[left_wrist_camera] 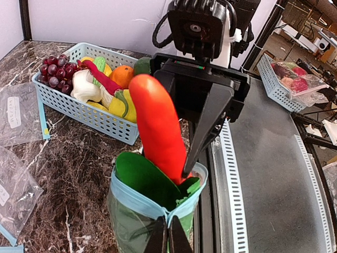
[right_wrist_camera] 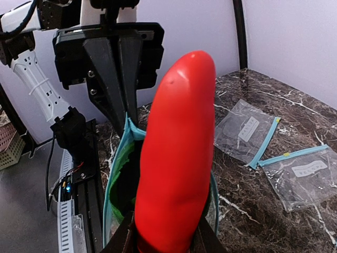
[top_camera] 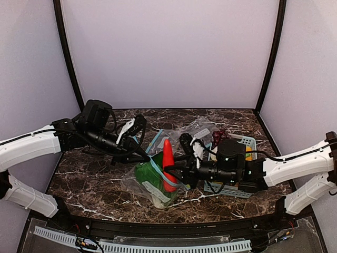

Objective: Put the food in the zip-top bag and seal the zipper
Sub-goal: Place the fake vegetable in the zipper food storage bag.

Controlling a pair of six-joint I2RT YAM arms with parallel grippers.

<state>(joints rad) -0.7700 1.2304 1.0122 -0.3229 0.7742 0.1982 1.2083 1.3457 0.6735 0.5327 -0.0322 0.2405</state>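
Gaping zipper (left_wrist_camera: 138,204) around tapered vegetable (left_wrist_camera: 158,126)

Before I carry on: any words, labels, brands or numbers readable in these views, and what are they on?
No text can be read.
White label on a small clear bag: print too blurred.
Other label on the second small bag: also too blurred.
Basket and red-orange toy vegetable: no print shows.

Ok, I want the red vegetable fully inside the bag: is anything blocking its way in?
Nothing visible: the left hand pinches the zipper, holding the bag open. The red vegetable, in the right hand, pokes in beside the leafy vegetable inside.
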